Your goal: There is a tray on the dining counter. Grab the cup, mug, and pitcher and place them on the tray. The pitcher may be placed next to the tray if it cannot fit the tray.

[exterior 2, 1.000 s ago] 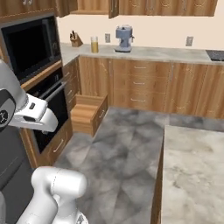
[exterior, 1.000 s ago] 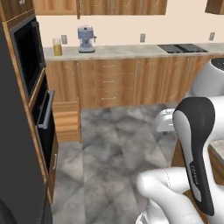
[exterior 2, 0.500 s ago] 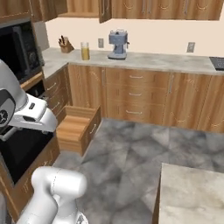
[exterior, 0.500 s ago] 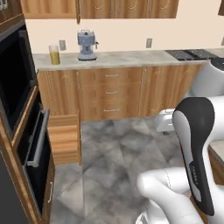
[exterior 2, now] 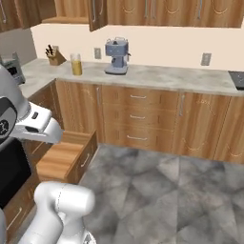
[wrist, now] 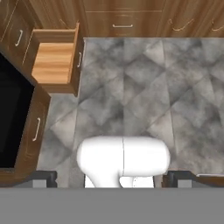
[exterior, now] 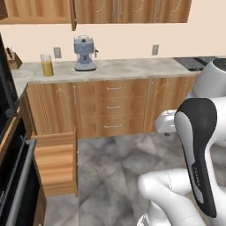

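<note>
Base facing the wall table, the pitcher far off at its left end.
The tall clear glass pitcher of orange liquid (exterior: 47,65) stands upright left of the blue-grey coffee machine (exterior: 84,53); best roll closer, clear of the open wooden drawer (exterior: 55,163), before reaching. Jaws spread wide, holding and touching nothing.

Pitcher (exterior: 46,65) on wall counter (exterior: 123,68), left of coffee machine (exterior: 84,53), open drawer (exterior: 55,161) below
</note>
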